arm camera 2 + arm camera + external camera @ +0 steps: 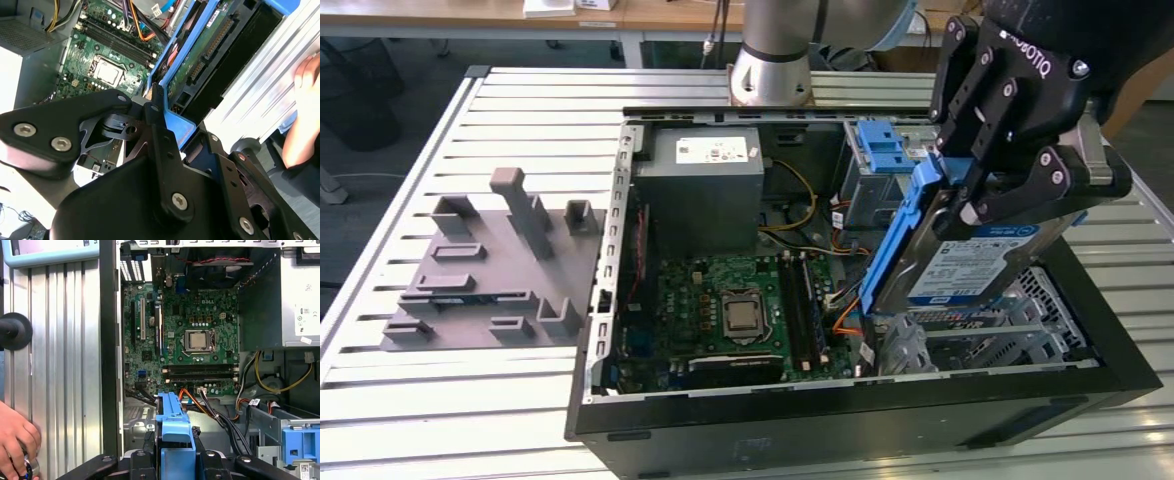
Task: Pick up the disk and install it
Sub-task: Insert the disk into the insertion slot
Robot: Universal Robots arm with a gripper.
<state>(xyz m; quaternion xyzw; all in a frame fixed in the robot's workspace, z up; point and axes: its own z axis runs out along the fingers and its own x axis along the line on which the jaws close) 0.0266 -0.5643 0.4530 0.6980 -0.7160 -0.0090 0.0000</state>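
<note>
The disk (966,262) is a silver-grey drive with a blue-and-white label and blue side rails. It hangs steeply tilted over the open computer case (854,412), on the exterior view's right, with its lower end down among the cables beside the metal drive cage (1014,335). My gripper (1003,190) is shut on the disk's upper end, black fingers pressing its blue rails. The second wrist view shows the disk's green circuit-board underside (200,55) past the gripper (159,127). In the first wrist view a blue rail (172,422) rises between the fingers (145,462).
Inside the case lie the motherboard (734,310), the grey power supply box (707,190) and a blue latch (887,145). A grey moulded fixture (487,270) sits on the slatted table at the exterior view's left. A person's hand (15,440) rests by the case's outer wall.
</note>
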